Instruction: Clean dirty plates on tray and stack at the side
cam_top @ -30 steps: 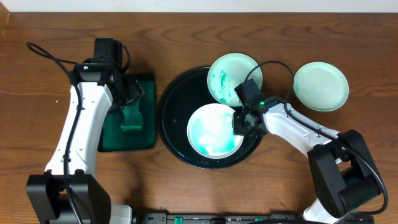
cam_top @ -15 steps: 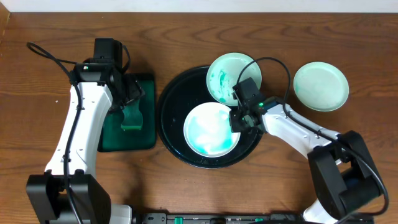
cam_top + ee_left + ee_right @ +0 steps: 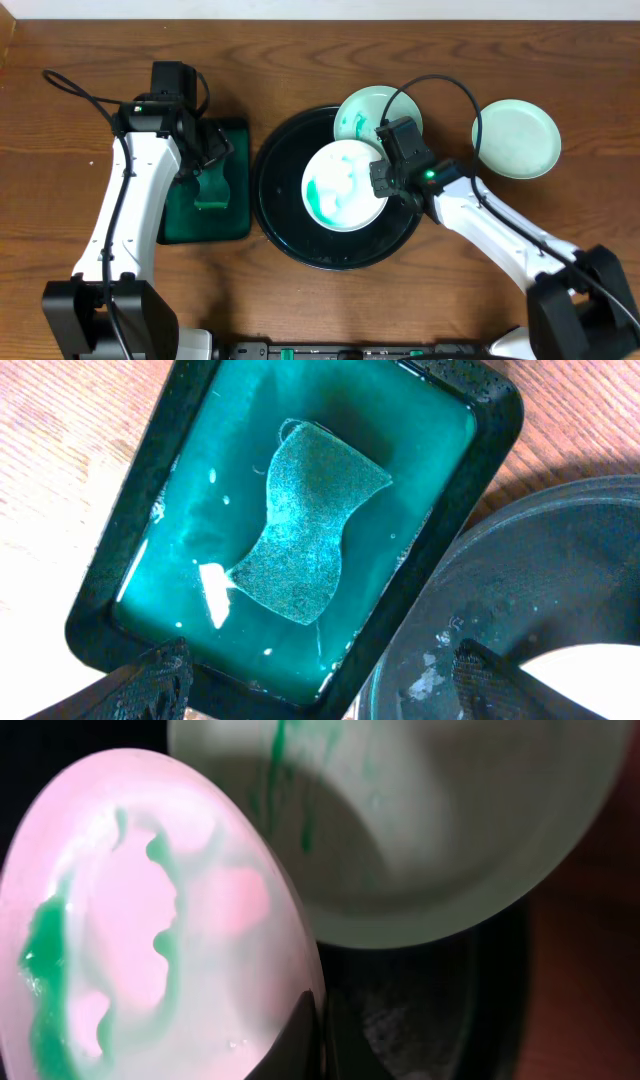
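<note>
R gripper (image 3: pixel 384 186) is pinching shut on the rim of a small round pale plate w/ teal smears (image 3: pixel 342 186), holding it over the large round glossy black tray (image 3: pixel 275 215). It is overlapping a 2nd smeared plate (image 3: pixel 372 112) at the tray's far edge. A clean plate (image 3: pixel 515 138) is sitting on the wooden counter (image 3: pixel 300 60). L gripper (image 3: pixel 207 168) is hanging wide open, empty, over a green sponge (image 3: pixel 305 525) in a dark-green rectangular tray (image 3: pixel 115 545).

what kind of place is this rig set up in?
Probably a lab bench staged as a dishwashing station, not a real kitchen: robot arms at a wooden table, a black tray holding smeared plates, and a green tray with a sponge in liquid.
</note>
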